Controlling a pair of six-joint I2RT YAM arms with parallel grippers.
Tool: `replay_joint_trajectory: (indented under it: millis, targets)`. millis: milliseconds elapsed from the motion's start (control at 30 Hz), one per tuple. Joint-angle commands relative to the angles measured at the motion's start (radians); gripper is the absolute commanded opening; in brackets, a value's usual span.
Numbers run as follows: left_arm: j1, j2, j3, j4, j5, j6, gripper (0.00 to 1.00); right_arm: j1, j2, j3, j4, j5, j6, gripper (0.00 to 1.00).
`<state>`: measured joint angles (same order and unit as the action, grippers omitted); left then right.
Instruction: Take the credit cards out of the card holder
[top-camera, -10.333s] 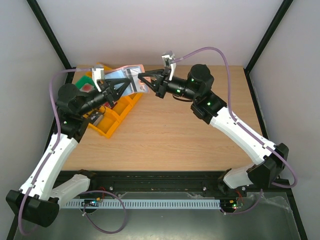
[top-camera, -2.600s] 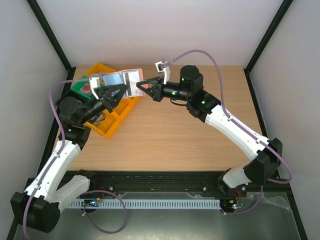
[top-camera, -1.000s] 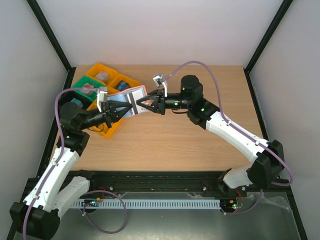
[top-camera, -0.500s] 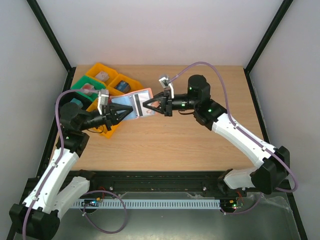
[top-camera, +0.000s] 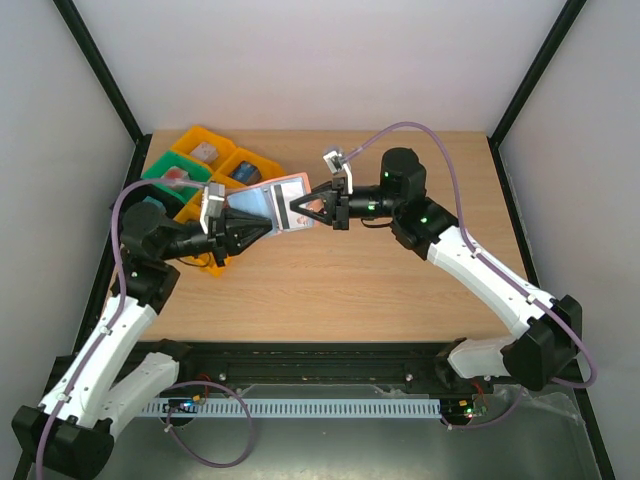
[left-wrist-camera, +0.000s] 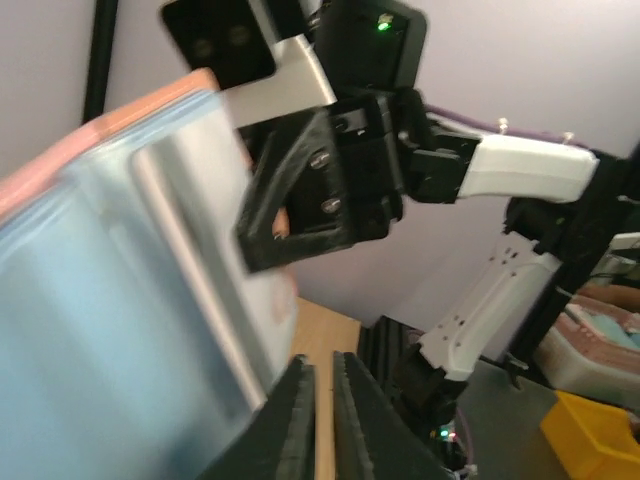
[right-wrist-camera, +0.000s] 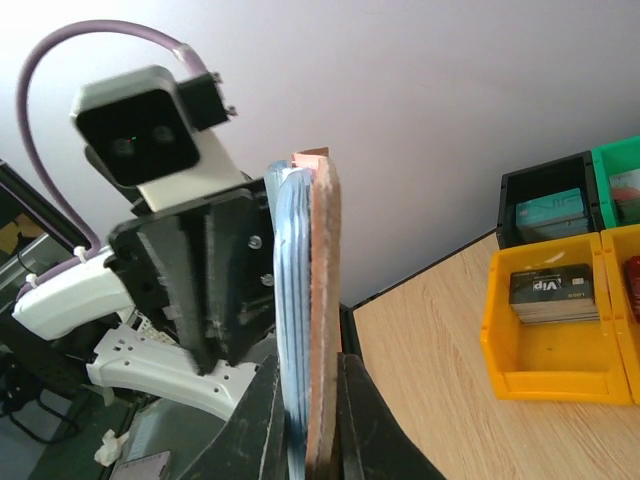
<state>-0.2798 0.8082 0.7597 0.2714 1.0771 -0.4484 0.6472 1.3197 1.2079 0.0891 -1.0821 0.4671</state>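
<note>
Right gripper (right-wrist-camera: 305, 372) is clenched edge-on around the card holder (right-wrist-camera: 323, 300), a matte salmon-tan leaf with its smooth blue-grey plastic sleeves (right-wrist-camera: 291, 280) pressed flat against it. Left gripper (top-camera: 262, 222) is empty near the opposite end, jaws slightly apart. We see the bundle held up in the air over the wood-grain table (top-camera: 380, 290), beside glossy yellow bins (right-wrist-camera: 555, 362); one holds a dark card (right-wrist-camera: 552, 288) reading "Vip".

We read one marking only: "VIP", pale letters on the dark card (right-wrist-camera: 553, 287) topping a stack in the yellow tray (right-wrist-camera: 520, 378). Print on the plastic sleeves (top-camera: 262, 200) is illegible.
</note>
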Motion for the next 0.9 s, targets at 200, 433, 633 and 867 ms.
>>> replay_joint_trajectory:
  millis: [200, 433, 633, 867]
  targets:
    - [-0.018, 0.039, 0.064, -0.006, -0.145, -0.076, 0.24, 0.02, 0.01, 0.025, 0.046, 0.007, 0.008, 0.02]
    - [-0.034, 0.069, 0.074, -0.015, -0.149, -0.089, 0.28, 0.045, 0.015, 0.043, 0.056, 0.005, 0.004, 0.02]
    - [-0.062, 0.084, 0.062, 0.01, -0.136, -0.11, 0.31, 0.081, 0.048, 0.068, 0.085, 0.014, 0.01, 0.02]
    - [-0.083, 0.093, 0.05, 0.045, -0.119, -0.122, 0.33, 0.11, 0.084, 0.089, 0.164, 0.122, 0.046, 0.02]
